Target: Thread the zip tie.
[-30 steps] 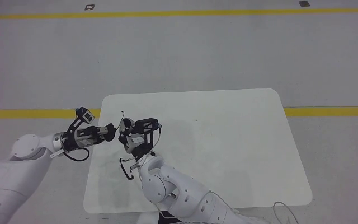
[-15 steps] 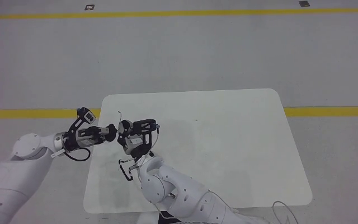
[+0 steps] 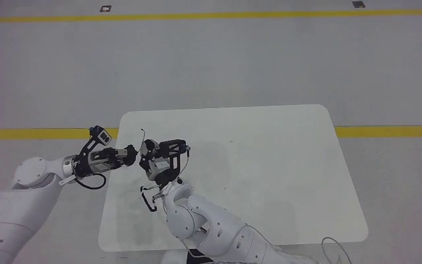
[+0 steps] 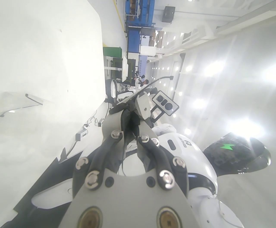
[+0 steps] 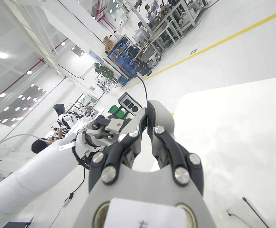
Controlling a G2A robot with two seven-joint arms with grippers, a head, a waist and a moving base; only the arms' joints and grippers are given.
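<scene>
A robotics test hall: a white table [image 3: 277, 165] stands on a pale, glossy factory floor marked with yellow floor lines [image 3: 211, 14]. In the right wrist view, blue storage racks [image 5: 120, 50] and metal-framed workbenches [image 5: 170, 23] with people [image 5: 148, 8] fill the upper part of the frame. Another white robot [image 5: 64, 116] stands at middle left. Red pipes [image 5: 23, 75] run beneath a high ceiling at upper left.
</scene>
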